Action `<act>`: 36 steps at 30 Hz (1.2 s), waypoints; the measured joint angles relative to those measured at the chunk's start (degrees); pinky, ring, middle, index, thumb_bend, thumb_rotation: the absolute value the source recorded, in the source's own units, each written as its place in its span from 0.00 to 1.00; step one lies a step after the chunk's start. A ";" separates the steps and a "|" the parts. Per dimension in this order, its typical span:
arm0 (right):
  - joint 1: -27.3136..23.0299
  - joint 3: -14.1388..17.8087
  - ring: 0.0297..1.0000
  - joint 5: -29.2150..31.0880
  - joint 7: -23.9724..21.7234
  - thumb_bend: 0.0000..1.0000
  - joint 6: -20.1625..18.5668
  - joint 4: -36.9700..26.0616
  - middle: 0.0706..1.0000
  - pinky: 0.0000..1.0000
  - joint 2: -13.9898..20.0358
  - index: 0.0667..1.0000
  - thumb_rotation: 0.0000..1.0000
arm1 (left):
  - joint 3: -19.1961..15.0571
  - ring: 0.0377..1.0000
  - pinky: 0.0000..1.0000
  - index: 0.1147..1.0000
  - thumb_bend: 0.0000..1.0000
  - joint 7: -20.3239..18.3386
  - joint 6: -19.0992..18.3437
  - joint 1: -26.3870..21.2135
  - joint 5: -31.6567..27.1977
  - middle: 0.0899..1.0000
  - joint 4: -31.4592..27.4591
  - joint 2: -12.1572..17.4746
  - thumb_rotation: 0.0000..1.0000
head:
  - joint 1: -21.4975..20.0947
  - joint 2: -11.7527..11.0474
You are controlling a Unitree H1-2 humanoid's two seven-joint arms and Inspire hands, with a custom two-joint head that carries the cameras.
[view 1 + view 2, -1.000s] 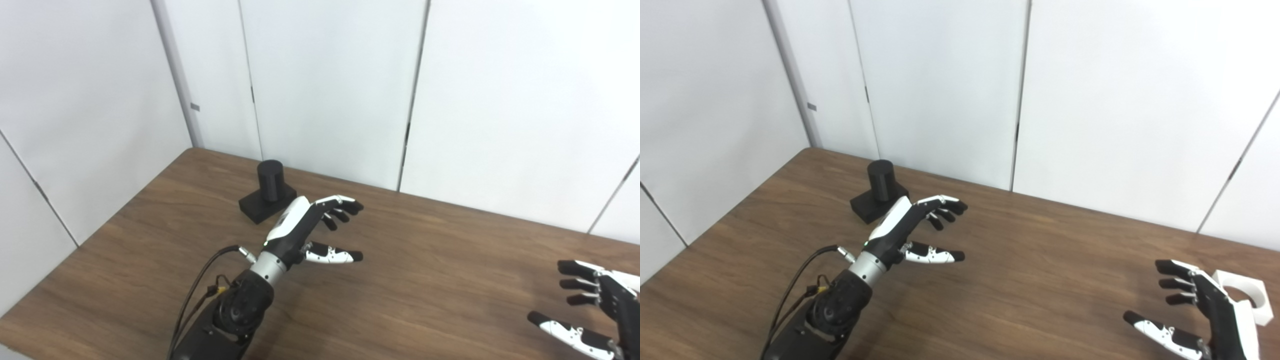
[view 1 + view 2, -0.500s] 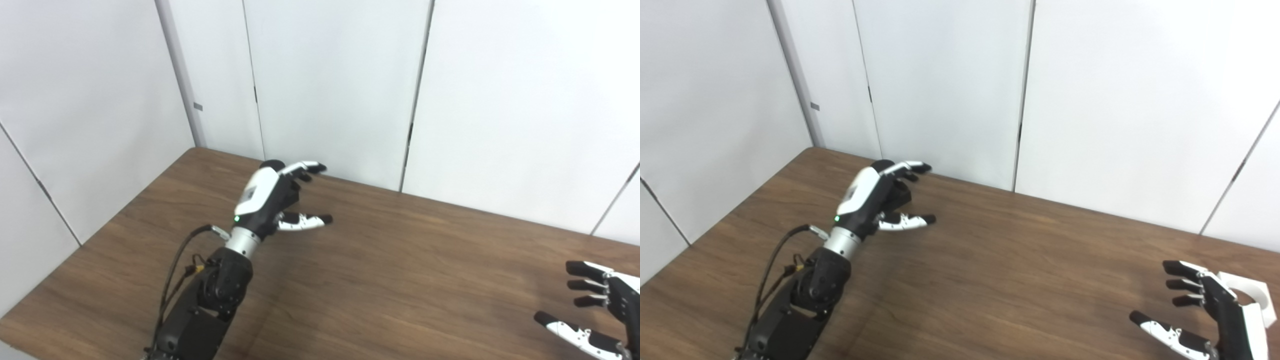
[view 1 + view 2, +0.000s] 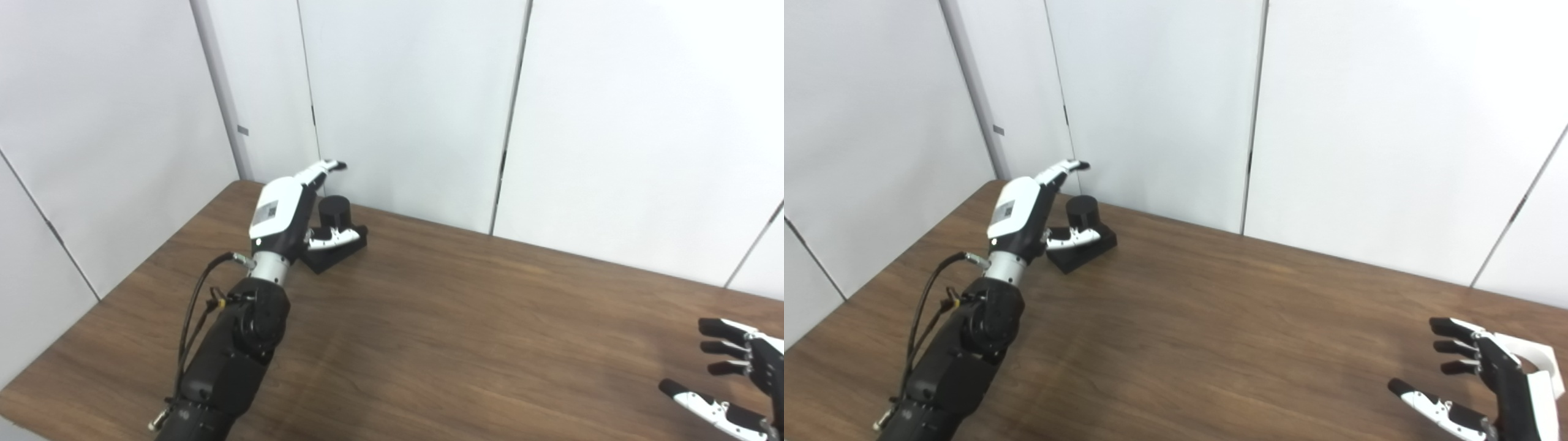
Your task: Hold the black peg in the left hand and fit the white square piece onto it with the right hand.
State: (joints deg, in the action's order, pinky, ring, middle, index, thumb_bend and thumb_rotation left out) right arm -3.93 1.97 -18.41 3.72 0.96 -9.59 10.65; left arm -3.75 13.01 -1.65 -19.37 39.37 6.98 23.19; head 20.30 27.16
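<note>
Standing at the far left corner of the counter: the black peg, upright on its black base.
Peg and left hand: the left hand is spread around the peg from the left; fingers reach up and past its top, thumb lies across the front of the base. Whether anything touches the peg I cannot tell.
Left hand state: fingers apart, nothing gripped.
Left arm: black, stretched from the bottom left edge toward the corner, cable looping beside the wrist.
White square piece: at the right edge of the counter, mostly hidden behind the right hand, seen only in the right eye view.
Right hand: low at the bottom right, fingers spread, empty, just in front of the white piece.
Counter: dark wood grain, peg and white piece well apart across it.
Walls: plain white panels behind.
</note>
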 measured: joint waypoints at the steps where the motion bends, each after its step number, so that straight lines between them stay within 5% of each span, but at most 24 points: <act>1: 0.01 0.01 0.66 -0.02 0.00 0.60 -0.09 -0.03 0.70 0.54 0.00 0.66 0.00 | 0.17 0.92 0.76 0.85 0.88 0.64 -0.39 -0.19 0.76 0.94 0.58 0.00 0.25 | 0.17 0.09; 9: 0.14 -0.01 0.66 -0.04 -0.01 0.60 -0.66 -0.62 0.70 0.53 -0.27 0.66 0.00 | 1.19 1.00 0.90 0.87 0.92 5.18 -6.53 -1.63 7.30 1.00 2.11 0.11 0.36 | 0.09 0.18; 13: 0.14 -0.02 0.65 -0.06 -0.01 0.59 -0.85 -0.70 0.70 0.53 -0.49 0.66 0.00 | 1.46 1.00 0.88 0.82 0.97 5.56 -10.05 -2.24 9.01 1.00 2.70 0.54 0.41 | 0.09 0.26; 26: 0.16 -0.09 0.63 -0.07 -0.01 0.59 -0.84 -0.71 0.69 0.52 -0.48 0.65 0.00 | 6.77 1.00 0.84 0.79 1.00 -5.27 -22.22 -4.03 10.22 1.00 5.30 3.71 0.65 | -0.09 0.88; 30: 0.33 -0.04 0.64 -0.03 -0.14 0.59 -1.68 -1.56 0.69 0.52 -0.50 0.65 0.00 | 8.65 1.00 0.86 0.79 1.00 -9.45 -24.38 -5.08 10.28 1.00 6.91 4.60 0.68 | 0.00 1.05; 36: 0.45 -0.06 0.64 -0.02 -0.28 0.58 -2.24 -2.20 0.70 0.52 -0.46 0.65 0.00 | 10.89 1.00 0.89 0.80 1.00 -10.63 -24.58 -7.11 9.93 1.00 12.51 5.42 0.71 | -0.09 1.32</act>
State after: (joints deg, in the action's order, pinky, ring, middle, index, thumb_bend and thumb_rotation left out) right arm -3.48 1.91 -18.43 3.44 -1.28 -11.79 10.19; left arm 7.14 2.38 -26.23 -26.47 49.29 19.49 28.61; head 20.22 28.47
